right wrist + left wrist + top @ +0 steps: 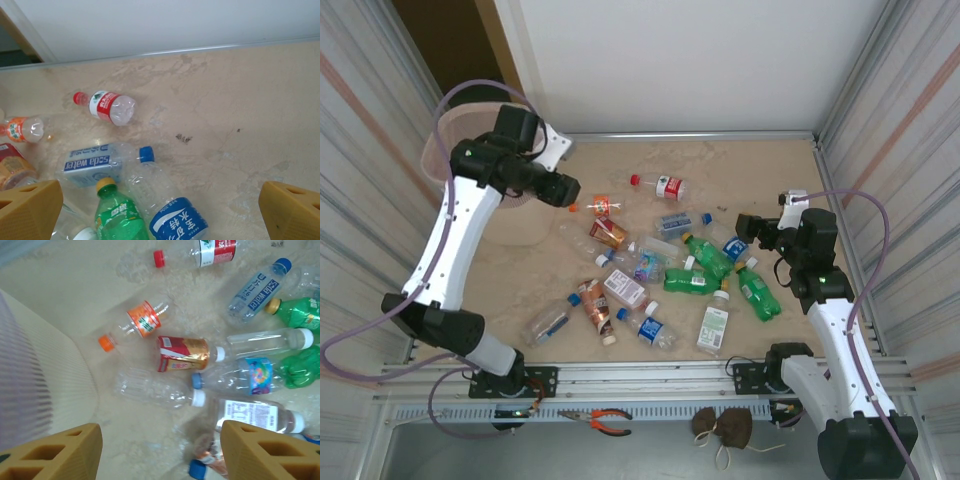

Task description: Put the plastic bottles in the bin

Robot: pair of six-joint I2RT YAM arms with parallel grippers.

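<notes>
2 arms bend over the tabletop (770, 170): left fingers (55, 455) spread empty beside the tall pale pink plastic bin (520, 228), right fingers (30, 205) gape above scattered small plastic bottles (692, 281).

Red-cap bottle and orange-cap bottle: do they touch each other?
Apart. The left wrist view shows bare table between the red-cap bottle and the orange-cap bottle.

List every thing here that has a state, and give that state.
left gripper: open, empty.
right gripper: open, empty.
bin: upright, open-topped.
plastic bottles: lying on the table, outside the bin.
red-capped bottle: on its side, capped.
orange-capped bottle: on its side, capped.
</notes>
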